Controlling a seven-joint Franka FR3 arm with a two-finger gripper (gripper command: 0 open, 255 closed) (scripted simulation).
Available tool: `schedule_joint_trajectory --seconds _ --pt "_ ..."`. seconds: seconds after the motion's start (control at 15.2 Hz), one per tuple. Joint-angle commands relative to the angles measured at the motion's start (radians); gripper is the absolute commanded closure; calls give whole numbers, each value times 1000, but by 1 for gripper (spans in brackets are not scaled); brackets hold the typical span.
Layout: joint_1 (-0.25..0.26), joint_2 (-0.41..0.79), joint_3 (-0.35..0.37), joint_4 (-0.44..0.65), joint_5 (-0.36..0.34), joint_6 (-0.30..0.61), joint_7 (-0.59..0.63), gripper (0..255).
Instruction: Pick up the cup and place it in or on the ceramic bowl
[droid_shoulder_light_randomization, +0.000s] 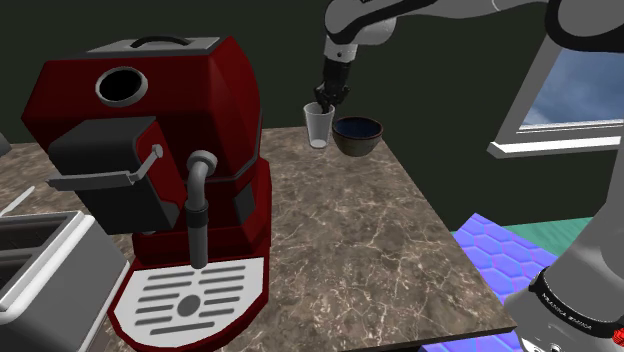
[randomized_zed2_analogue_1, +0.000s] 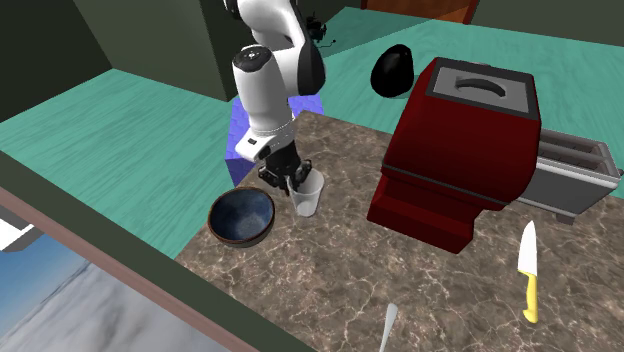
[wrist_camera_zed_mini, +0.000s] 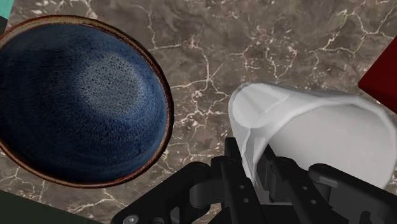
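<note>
A brown marbled counter (droid_shoulder_light_randomization: 340, 230) fills the shoulder view, with a dark green wall behind it and a window at the right. A red coffee machine (droid_shoulder_light_randomization: 170, 150) stands at the left, and a toaster (droid_shoulder_light_randomization: 45, 260) is at the lower left. Far back, the clear cup (droid_shoulder_light_randomization: 319, 125) stands upright on the counter, just beside the dark bowl (droid_shoulder_light_randomization: 358, 138) on that view's left. The gripper (droid_shoulder_light_randomization: 328, 98) comes down onto the cup's rim.

In the second exterior view the counter (randomized_zed2_analogue_1: 330, 270) sits above a teal floor. The gripper (randomized_zed2_analogue_1: 289, 182) is at the rim of the cup (randomized_zed2_analogue_1: 308, 196), and the bowl (randomized_zed2_analogue_1: 240, 218) is near it. A yellow-handled knife (randomized_zed2_analogue_1: 529, 272) lies well apart.

In the wrist view, over the counter (wrist_camera_zed_mini: 210, 57), the gripper (wrist_camera_zed_mini: 254, 167) is nearly closed and pinches the wall of the cup (wrist_camera_zed_mini: 318, 137) between its fingers (wrist_camera_zed_mini: 232, 170). The blue-lined bowl (wrist_camera_zed_mini: 83, 95) lies beside it.
</note>
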Motion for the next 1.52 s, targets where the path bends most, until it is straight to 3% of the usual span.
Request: schedule_joint_trajectory --seconds 0.0,0.92,1.45 --pt "0 -4 0 22 -1 -25 3 255" --pt "-2 -5 -1 200 -8 -204 25 255" --pt "-123 42 -47 333 21 -311 -127 255"
